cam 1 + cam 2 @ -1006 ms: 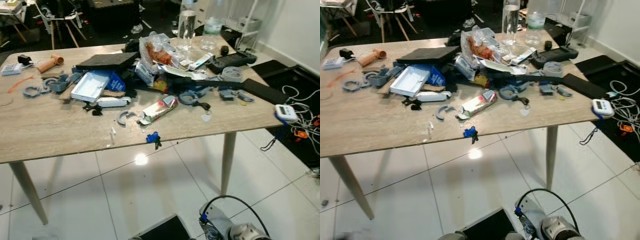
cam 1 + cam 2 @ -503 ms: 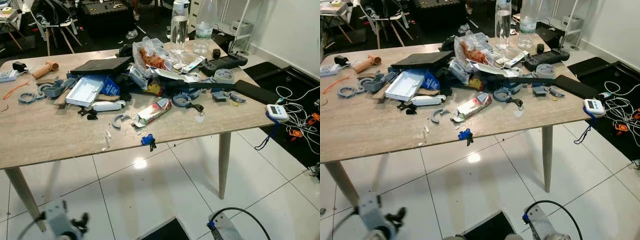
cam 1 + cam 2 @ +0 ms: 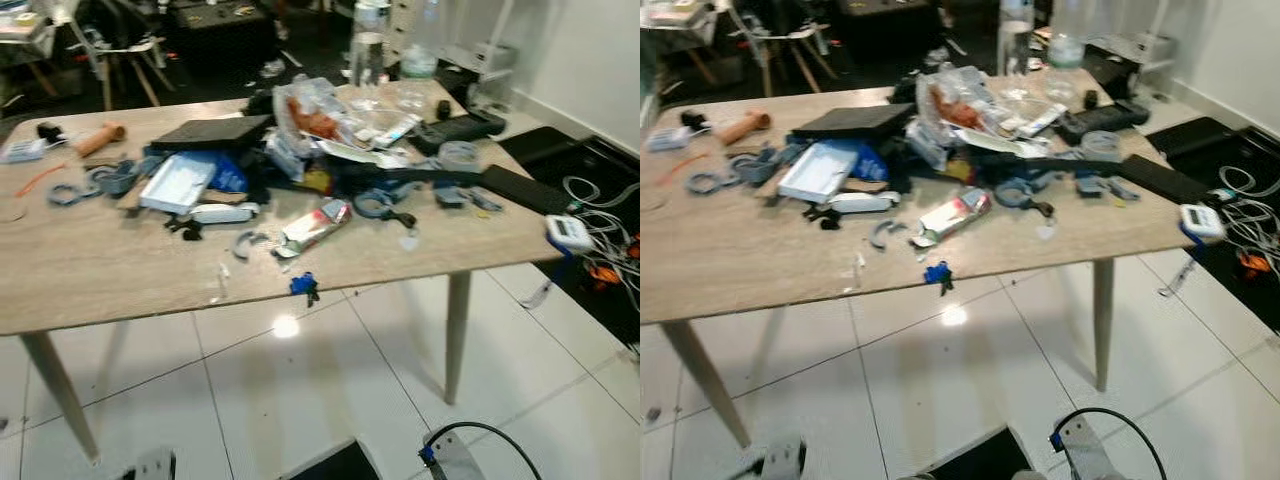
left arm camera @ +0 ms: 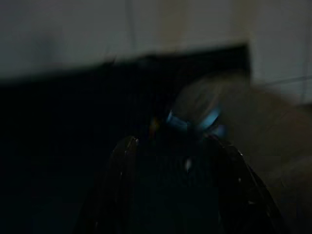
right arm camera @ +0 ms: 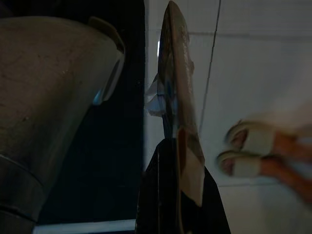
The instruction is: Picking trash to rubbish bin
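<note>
This is a lived-in home room used as a hobby workspace. A light wood-grain tabletop (image 3: 90, 270) on slim tapered legs stands on glossy white floor tiles (image 3: 300, 390), heaped with grey plastic printed parts (image 3: 110, 180), crumpled food wrappers (image 3: 315, 110) and clear water bottles (image 3: 370, 45). Tangled cables (image 3: 605, 235) lie at right, wooden-legged chairs (image 3: 120, 60) far behind.

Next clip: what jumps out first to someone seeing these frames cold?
The wooden table heaped with clutter draws the eye first: a crumpled clear plastic bag and two bottles at its far side, and a squashed carton near the front edge. In the right wrist view, the right gripper pinches a flat wrapper edge-on above the white floor tiles, with someone's sandalled feet nearby.
</note>
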### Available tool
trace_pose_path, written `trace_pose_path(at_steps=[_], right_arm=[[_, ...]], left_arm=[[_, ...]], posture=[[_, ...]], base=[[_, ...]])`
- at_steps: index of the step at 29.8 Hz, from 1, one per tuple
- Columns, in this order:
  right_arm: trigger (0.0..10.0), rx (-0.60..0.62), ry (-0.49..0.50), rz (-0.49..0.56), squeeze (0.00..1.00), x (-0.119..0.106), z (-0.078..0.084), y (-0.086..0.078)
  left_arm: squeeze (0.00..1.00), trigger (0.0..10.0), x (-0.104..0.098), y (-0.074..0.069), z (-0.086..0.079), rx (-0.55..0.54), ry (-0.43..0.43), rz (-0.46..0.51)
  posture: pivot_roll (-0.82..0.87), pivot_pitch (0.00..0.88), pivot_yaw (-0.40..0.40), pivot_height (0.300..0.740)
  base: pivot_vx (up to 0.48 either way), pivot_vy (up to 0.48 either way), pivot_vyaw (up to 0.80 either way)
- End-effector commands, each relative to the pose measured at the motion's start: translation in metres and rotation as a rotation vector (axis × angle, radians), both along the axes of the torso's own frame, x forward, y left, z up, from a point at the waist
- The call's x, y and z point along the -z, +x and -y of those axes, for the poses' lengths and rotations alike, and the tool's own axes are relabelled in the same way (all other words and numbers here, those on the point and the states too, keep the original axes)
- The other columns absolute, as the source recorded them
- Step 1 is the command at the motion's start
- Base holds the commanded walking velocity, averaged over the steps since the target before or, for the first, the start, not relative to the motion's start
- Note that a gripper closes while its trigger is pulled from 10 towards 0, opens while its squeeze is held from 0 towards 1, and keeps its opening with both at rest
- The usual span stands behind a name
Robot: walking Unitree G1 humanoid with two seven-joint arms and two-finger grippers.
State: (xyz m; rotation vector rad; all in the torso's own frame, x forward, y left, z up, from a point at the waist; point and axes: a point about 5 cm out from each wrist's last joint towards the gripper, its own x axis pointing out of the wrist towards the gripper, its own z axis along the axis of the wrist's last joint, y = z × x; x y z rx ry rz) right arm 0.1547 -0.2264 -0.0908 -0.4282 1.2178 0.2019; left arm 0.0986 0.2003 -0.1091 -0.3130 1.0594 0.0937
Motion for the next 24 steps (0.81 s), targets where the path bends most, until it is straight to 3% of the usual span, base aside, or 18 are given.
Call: trace_pose_path(at_steps=[1, 13, 24], right_arm=[[10.0, -0.024, 0.011, -0.024, 0.00, 0.004, -0.008, -0.005], [10.0, -0.079, -0.025, -0.032, 0.00, 0.001, -0.006, 0.001], [10.0, -0.103, -0.031, -0.042, 0.00, 0.002, -0.008, 0.000]], left_arm=[[0.00, 10.0, 0.002, -0.003, 0.004, 0.023, 0.007, -0.024], [0.00, 10.0, 0.001, -0.005, -0.005, 0.035, 0.053, -0.038], [0.00, 10.0, 0.002, -0.008, -0.008, -0.020, 0.072, -0.049]], posture=[[0.02, 0.104, 0.042, 0.740], [0.02, 0.097, 0.045, 0.740], [0.01, 0.093, 0.032, 0.740]], base=[[0.000, 0.000, 0.79], [0.000, 0.000, 0.79], [0.000, 0.000, 0.79]])
